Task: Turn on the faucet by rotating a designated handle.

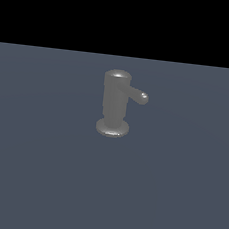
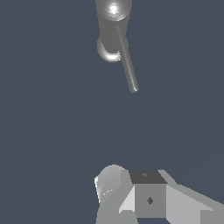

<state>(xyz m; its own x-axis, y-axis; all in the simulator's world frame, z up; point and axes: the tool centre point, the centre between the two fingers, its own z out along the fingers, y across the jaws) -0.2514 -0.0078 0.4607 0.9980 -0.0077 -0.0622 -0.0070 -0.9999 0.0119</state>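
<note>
On the dark floor (image 1: 39, 178) stands the grey faucet (image 1: 114, 104), handle (image 1: 137, 94) sideways; jaws' state unclear

Only a small part of the robot shows, and only in the wrist view: the gripper (image 2: 144, 199) end of the arm. It is built of flat-faced, angular blocks in pale grey and white, with sloped facets running off to either side. A darker, near-black panel caps the central block, whose front face carries a small dark diamond mark (another faint mark sits on the dark panel). Beside it sits a rounded, light grey cylindrical part with soft highlights.
</note>
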